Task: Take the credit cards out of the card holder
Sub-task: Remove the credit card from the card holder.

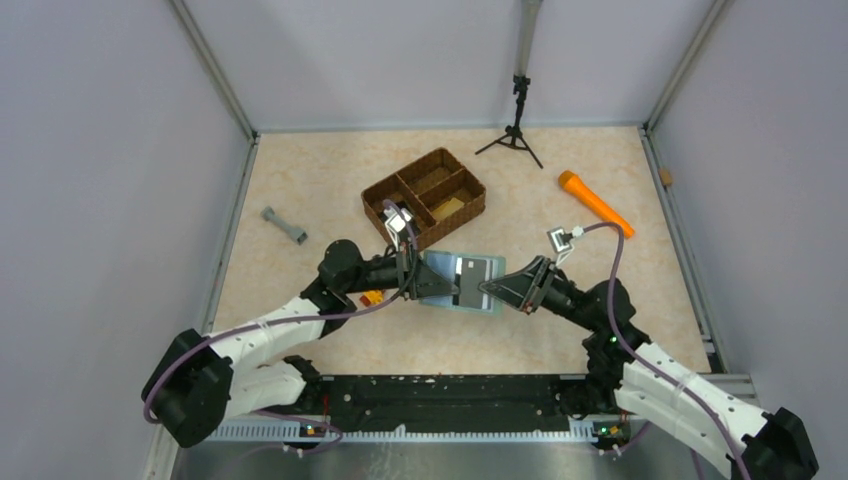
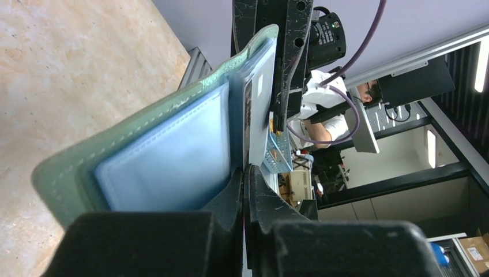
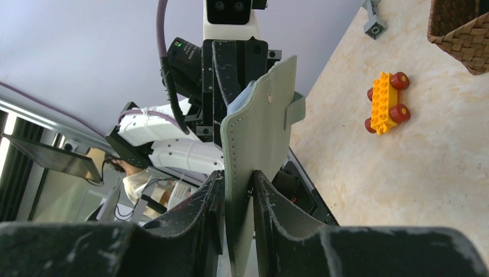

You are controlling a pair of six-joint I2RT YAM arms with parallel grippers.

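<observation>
L arm (image 1: 285,322) stretched fwd + inward, elbow bent, wrist rolled sideways. L end effector (image 1: 428,283): fingers fully closed, pinching edge of a card in the holder (image 3: 256,127). R arm (image 1: 650,362) reaches fwd + inward, mirror pose. R end effector (image 1: 492,290) opp. L one, tips facing, near but apart; fingers narrow, one each side of holder flap, touching it.

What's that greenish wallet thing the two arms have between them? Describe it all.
The grey-green folding card holder looks like stitched leatherette, with pale blue clear pockets inside and a small tab on one edge. It is held open in mid-air, a dark card showing inside. The left gripper pinches a card inside it; the right gripper straddles one edge.
</observation>
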